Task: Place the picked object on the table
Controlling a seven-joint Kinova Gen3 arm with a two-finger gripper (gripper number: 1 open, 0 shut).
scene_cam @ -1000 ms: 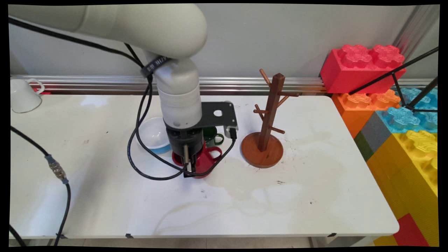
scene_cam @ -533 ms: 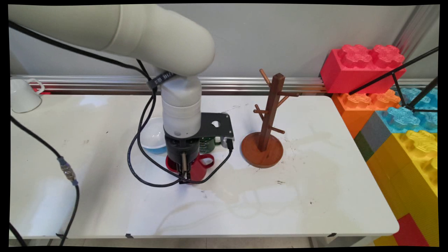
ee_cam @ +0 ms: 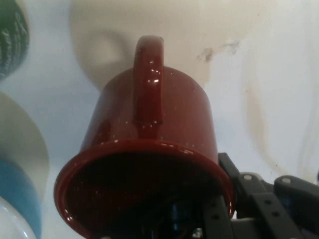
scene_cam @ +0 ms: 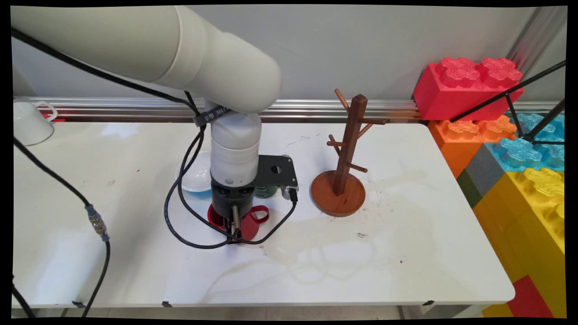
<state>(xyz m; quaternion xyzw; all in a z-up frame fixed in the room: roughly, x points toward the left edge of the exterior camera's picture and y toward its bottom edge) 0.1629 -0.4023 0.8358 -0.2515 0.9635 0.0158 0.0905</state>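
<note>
A dark red speckled mug (scene_cam: 251, 222) hangs low over the white table (scene_cam: 384, 253), handle toward the right in the main view. My gripper (scene_cam: 233, 229) points straight down and is shut on its rim. In the hand view the red mug (ee_cam: 149, 134) fills the middle, mouth toward the camera and handle on top, with my gripper (ee_cam: 199, 221) clamped at the rim's lower right. Whether the mug's base touches the table I cannot tell. A green mug (scene_cam: 265, 192) stands just behind it, mostly hidden by the hand's black bracket.
A white bowl with a blue outside (scene_cam: 195, 178) sits just left of the hand. A wooden mug tree (scene_cam: 343, 171) stands to the right. A white mug (scene_cam: 28, 123) is at the far left back. Big toy blocks (scene_cam: 496, 117) line the table's right side.
The hand has come down and toward the near left, carrying the red mug with it. The green mug is now more covered by the bracket.
</note>
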